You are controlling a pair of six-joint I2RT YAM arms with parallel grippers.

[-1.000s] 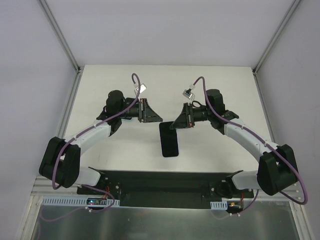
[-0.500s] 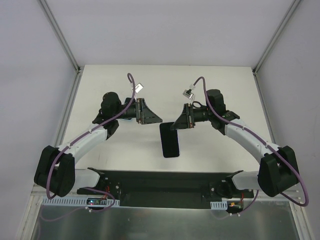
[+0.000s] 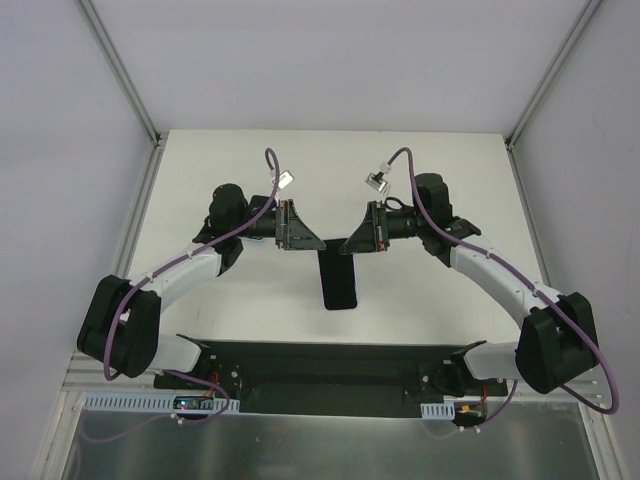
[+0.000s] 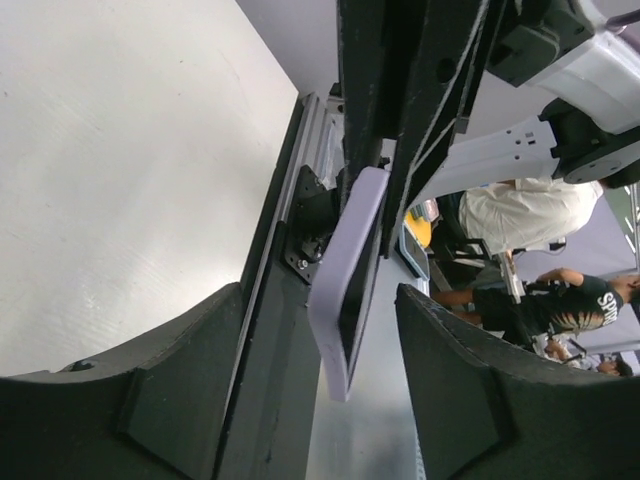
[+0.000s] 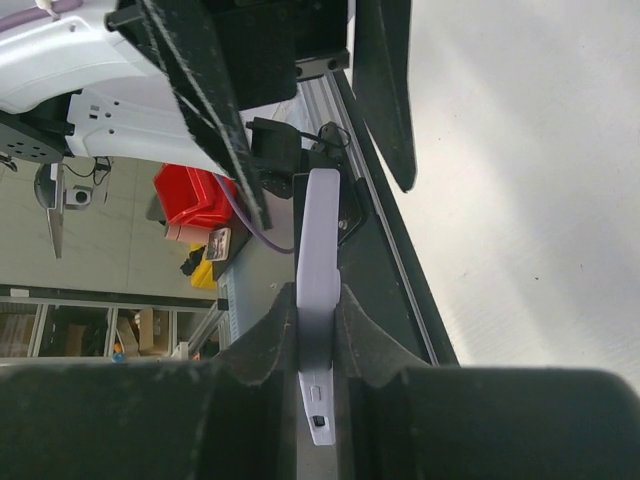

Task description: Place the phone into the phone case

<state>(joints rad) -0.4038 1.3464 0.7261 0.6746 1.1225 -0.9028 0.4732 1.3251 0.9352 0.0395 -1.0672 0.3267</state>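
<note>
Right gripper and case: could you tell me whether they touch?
Touching. In the right wrist view the right gripper pinches the case from both sides.

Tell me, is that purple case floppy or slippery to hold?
Probably stiff: pinched at one end by the right gripper, the case sticks out straight, with no sag. Its smooth sides may be slippery, so it could slide; the left gripper is open around it.

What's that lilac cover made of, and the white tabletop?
The phone case looks like matte silicone or soft plastic: pale lilac, rounded edges, no glare. It could be hard plastic; the look leaves that open. The table seems to be a white matte board, perhaps laminate, with a faint grain.
</note>
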